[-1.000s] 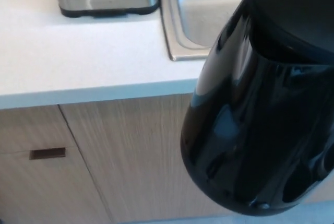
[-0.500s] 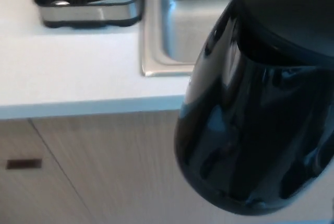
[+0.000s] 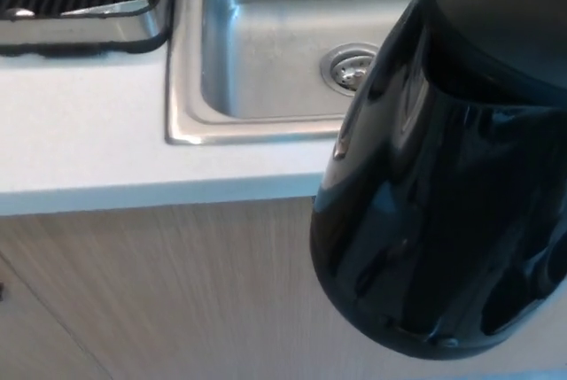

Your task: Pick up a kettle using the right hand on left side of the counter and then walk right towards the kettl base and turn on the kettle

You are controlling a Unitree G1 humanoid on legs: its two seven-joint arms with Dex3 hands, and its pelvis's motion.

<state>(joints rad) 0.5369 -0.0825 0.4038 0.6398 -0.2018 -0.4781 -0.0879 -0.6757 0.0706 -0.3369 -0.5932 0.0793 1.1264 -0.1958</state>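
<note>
One black kettle (image 3: 443, 167) fills the right of our head view, held up in front of the cabinet fronts (image 3: 159, 291), its long axis tilted with the lid end up and to the right. Neither hand shows, so we cannot tell the grip or how it lies from the right hand. Behind it lie the steel sink (image 3: 257, 52), drain (image 3: 350, 65), white counter (image 3: 80, 132) and dish rack (image 3: 80, 8); no kettle base appears.

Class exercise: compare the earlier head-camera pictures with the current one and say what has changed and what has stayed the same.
The whole view has slid left, so the camera moved right along the counter: the sink with its drain now shows, the dish rack sits at the left edge, and the cabinet's handle slot has almost left the frame. The black kettle stays large at the picture's right. No hand shows.
</note>
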